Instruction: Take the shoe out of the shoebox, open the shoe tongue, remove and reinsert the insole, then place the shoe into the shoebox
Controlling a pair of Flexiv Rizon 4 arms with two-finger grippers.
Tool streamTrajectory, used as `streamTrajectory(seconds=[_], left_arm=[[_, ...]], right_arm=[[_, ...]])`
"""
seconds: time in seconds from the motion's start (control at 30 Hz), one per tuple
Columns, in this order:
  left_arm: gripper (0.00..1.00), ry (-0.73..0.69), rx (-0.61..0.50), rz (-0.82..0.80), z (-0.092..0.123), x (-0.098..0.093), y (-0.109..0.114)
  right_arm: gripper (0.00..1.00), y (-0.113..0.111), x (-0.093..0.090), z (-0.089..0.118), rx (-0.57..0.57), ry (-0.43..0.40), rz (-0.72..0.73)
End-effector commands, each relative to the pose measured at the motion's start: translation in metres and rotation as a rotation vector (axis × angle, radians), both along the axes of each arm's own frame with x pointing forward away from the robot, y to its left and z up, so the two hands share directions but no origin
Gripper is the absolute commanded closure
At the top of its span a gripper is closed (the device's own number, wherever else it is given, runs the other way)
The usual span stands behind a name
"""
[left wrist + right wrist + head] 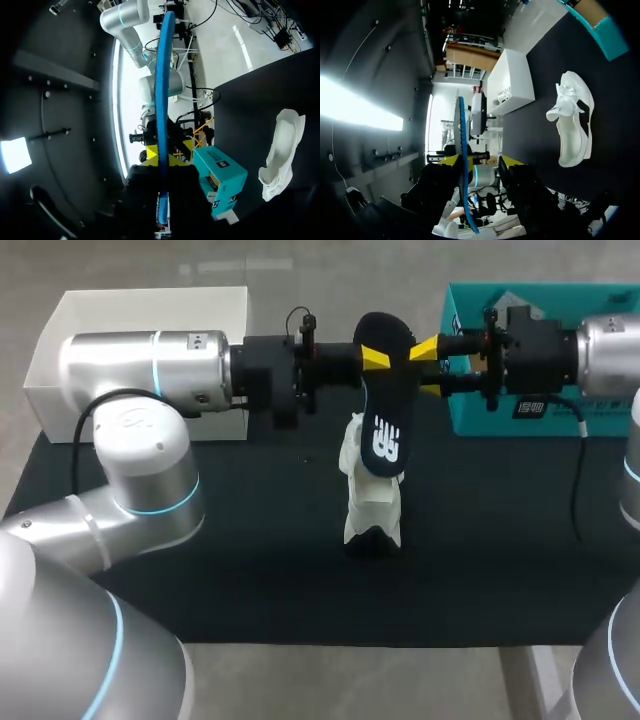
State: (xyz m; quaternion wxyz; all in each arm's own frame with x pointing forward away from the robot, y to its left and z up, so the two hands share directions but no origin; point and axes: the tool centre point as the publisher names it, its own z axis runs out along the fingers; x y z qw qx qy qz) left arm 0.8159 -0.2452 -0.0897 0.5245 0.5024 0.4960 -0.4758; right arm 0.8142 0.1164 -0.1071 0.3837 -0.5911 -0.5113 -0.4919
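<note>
Right now the insole (385, 440) hangs over the white shoe (372, 510) on the mat (240, 540) — its long axis about level, I think — pinched in my left gripper (372, 356), while my right gripper (428, 368) stands open just beside it.

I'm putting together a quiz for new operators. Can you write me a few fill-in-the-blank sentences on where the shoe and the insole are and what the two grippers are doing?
1. The left gripper is shut on the ___.
2. The right gripper, next to it, is ___.
3. The white ___ lies on the table, held by neither gripper.

Missing words: insole; open; shoe.
</note>
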Motion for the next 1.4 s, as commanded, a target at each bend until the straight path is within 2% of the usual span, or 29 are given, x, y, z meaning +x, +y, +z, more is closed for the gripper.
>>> streamTrajectory(seconds=[0.03, 0.63, 0.67, 0.9, 1.0, 1.07, 1.23, 1.4], left_arm=[[1.0, 0.007, 0.009, 0.007, 0.0, -0.003, 0.008], [1.0, 0.043, 0.06, -0.001, -0.005, -0.016, 0.01], [1.0, 0.043, 0.06, 0.0, -0.004, -0.016, 0.01], [1.0, 0.055, 0.062, 0.002, -0.005, -0.02, 0.014], [1.0, 0.064, 0.06, 0.004, -0.005, -0.021, 0.016], [1.0, 0.067, 0.059, 0.008, -0.004, -0.021, 0.018], [1.0, 0.068, 0.065, 0.01, -0.006, -0.019, 0.021], [1.0, 0.071, 0.073, 0.012, -0.01, -0.019, 0.022]], right_arm=[[0.0, -0.035, -0.019, 0.013, -0.178, 0.05, -0.037], [0.0, -0.035, -0.019, 0.013, -0.178, 0.05, -0.037], [0.0, -0.037, -0.021, 0.008, -0.186, 0.05, -0.019], [0.0, -0.076, -0.037, -0.007, -0.173, -0.037, 0.022], [0.0, -0.092, -0.047, -0.007, -0.242, -0.08, 0.051], [0.0, -0.102, -0.053, -0.008, -0.363, -0.088, 0.065], [0.0, -0.136, -0.066, -0.004, -0.486, -0.054, 0.059], [0.0, -0.162, -0.075, 0.013, -0.441, -0.031, -0.002]])
